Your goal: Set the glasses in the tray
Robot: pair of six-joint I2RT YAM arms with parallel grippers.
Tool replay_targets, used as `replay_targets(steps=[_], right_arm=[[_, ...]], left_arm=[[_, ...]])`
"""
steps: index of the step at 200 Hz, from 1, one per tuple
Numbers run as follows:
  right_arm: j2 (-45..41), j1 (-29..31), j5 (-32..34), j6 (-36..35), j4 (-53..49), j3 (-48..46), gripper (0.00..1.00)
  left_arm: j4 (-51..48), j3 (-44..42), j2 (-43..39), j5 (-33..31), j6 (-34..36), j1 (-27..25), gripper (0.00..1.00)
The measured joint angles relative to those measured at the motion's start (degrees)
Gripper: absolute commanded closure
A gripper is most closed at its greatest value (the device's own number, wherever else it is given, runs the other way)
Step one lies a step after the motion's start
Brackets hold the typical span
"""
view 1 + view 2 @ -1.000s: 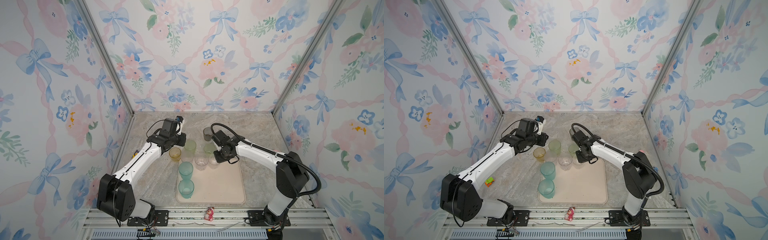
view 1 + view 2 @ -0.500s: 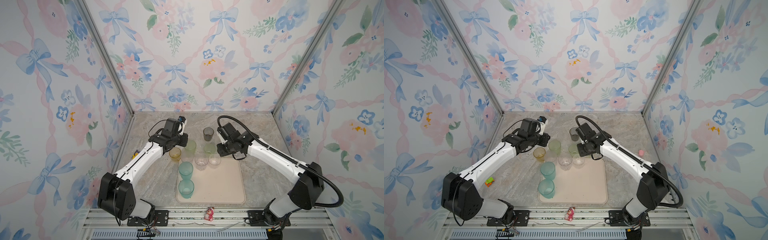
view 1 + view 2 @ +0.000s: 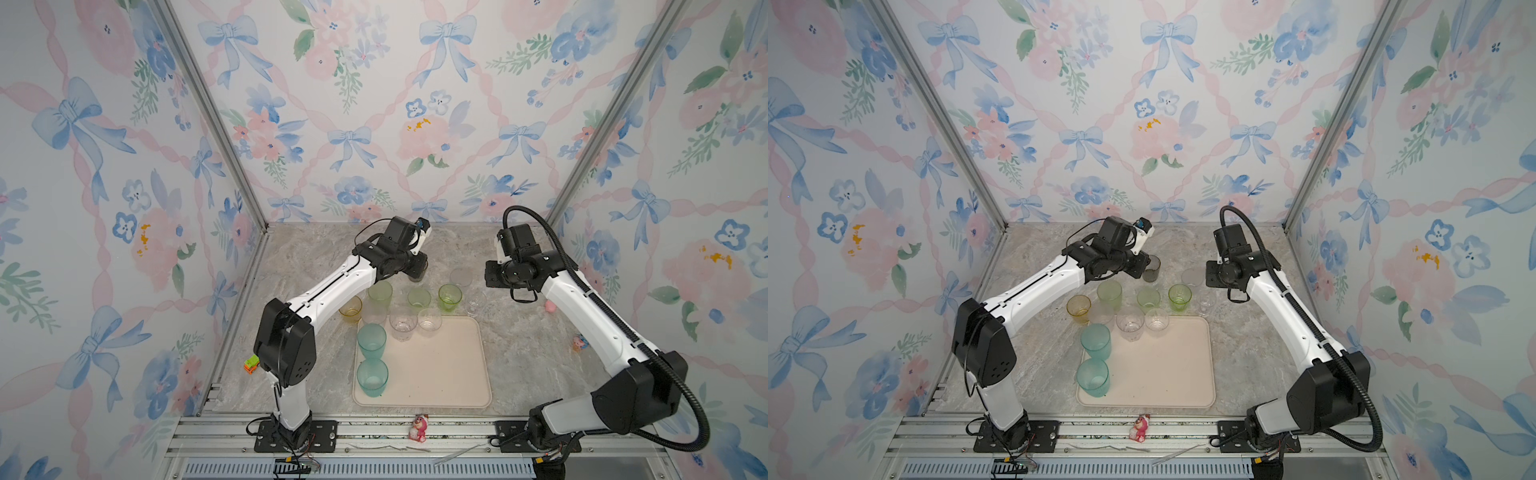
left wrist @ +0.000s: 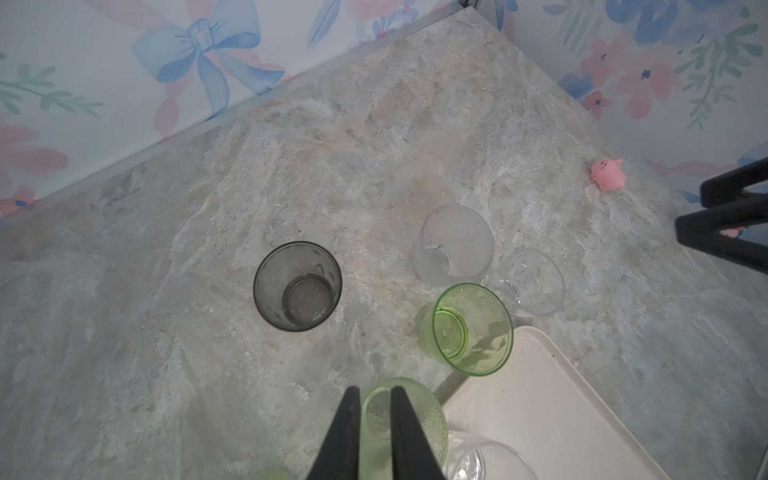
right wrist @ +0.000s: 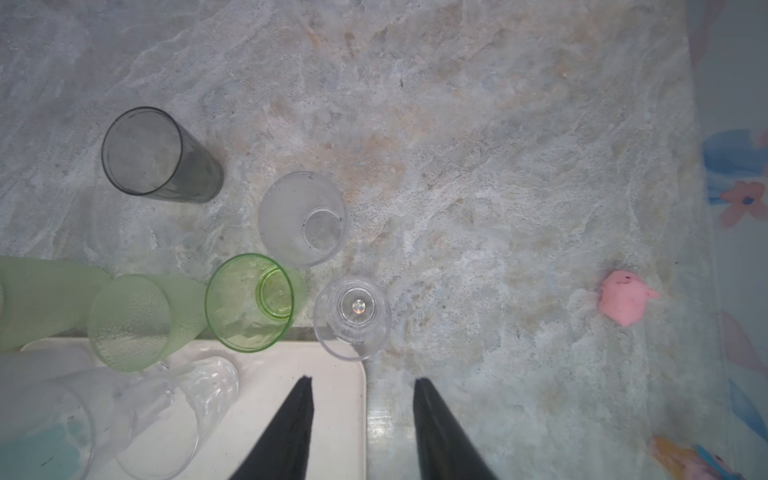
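In both top views the grey glass (image 3: 417, 275) is half hidden behind the left pincer (image 4: 371, 432), nearly clenched, empty; right pincer (image 5: 362, 428) released, empty.

Ahead of the right gripper (image 5: 361, 384), open and empty: tray (image 5: 332, 415) corner under one jaw, glasses (image 5: 352, 318) just beyond, pink toy (image 5: 623, 297) well aside.

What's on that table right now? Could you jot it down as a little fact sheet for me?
surface: marble-look table
tray: cream, holds two teal glasses and two clear ones at its far edge
off the tray: yellow glass, green glasses, grey glass
toys: pink figurine on the front rail
left gripper: nearly shut, empty, above a green glass
right gripper: open, empty
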Motion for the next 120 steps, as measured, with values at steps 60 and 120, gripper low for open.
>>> replay_targets(steps=[60,120], right_arm=[[1.2,-4.4,-2.6,-0.4,2.4,-3.6,0.56],[1.2,-7.9,-5.2,-0.9,4.3,-5.6,0.56]], left_arm=[[-4.7,16.3,16.0,1.7,1.5,-3.1,0.78],[-8.9,26.0,25.1,4.6,1.9,-3.2,0.75]])
